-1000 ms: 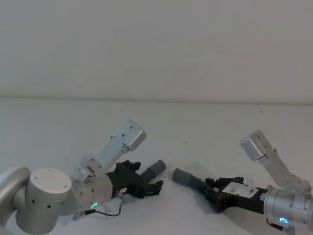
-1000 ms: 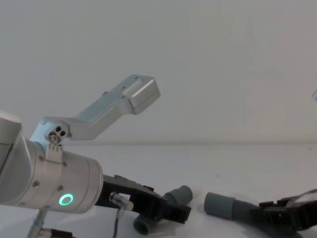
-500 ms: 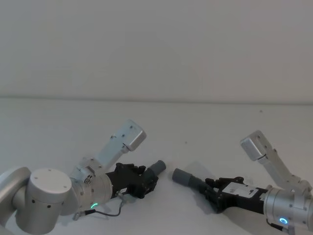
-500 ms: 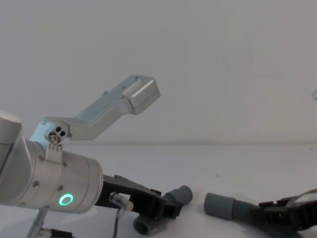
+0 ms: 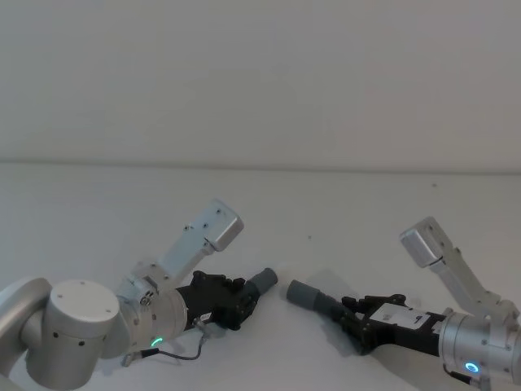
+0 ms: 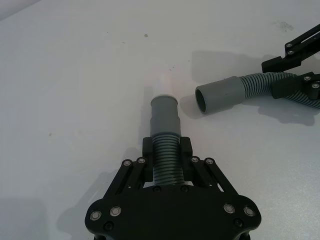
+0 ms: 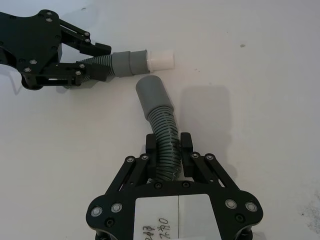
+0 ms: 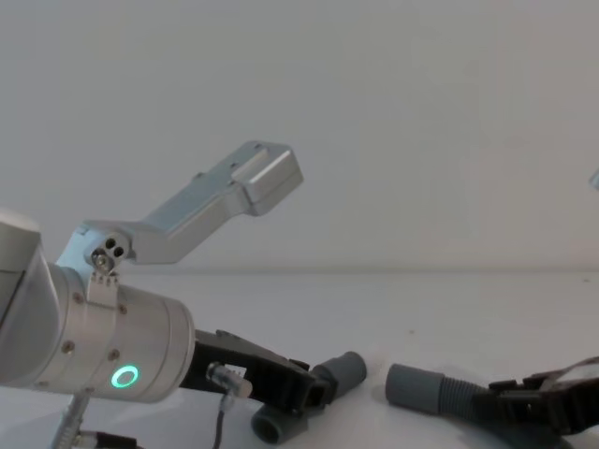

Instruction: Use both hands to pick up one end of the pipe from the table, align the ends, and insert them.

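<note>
The left gripper has clamped its jaws onto the short tube, near-left on the counter, and the right gripper grips the corrugated hose in its jaws, cuff just right of the tube's tip yet apart, so lifting and aligning looks next.

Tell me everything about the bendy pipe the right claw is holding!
The ribbed hose is dark grey, plastic-looking and slightly curved. It ends in a smooth, wider cuff with an open round mouth. The right claw is shut on its ribs. It is low near the white table, its cuff close to the other pipe's tip, with a gap between them.
</note>
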